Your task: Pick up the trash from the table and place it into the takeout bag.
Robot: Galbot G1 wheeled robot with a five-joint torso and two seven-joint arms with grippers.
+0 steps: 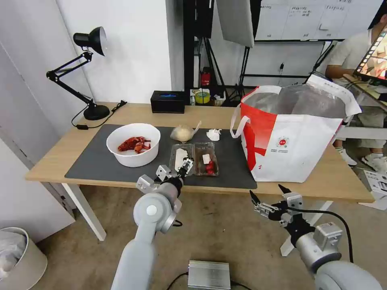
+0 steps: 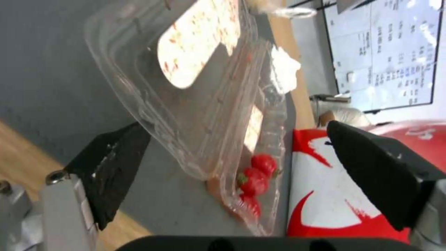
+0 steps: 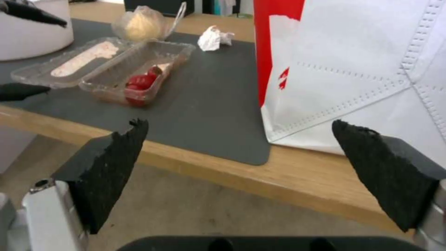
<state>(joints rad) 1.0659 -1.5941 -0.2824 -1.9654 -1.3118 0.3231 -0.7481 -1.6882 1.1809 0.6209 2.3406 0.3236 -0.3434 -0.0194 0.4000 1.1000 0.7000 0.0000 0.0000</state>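
Observation:
On the table (image 1: 60, 157), a dark mat (image 1: 92, 165) carries the trash: a white bowl (image 1: 133, 145) of red shell scraps, an opened clear clamshell box (image 1: 195, 159), a knotted clear bag (image 1: 182, 133) and a crumpled tissue (image 1: 213, 135). My left gripper (image 1: 186, 165) hovers open at the box's near end, on its left half. In the left wrist view the clamshell box (image 2: 200, 97) lies between the spread pads (image 2: 116, 167) of the gripper (image 2: 236, 128). The takeout bag (image 1: 294, 137) stands open at the right. In front of the table's front edge, my right gripper (image 1: 268, 199) hangs open and holds nothing.
A black desk lamp (image 1: 90, 76) and a black box (image 1: 168, 101) sit along the table's back, a tape roll beyond it. On the floor are a pale bin (image 1: 16, 257) at the left and a silver unit (image 1: 209, 274) near my base.

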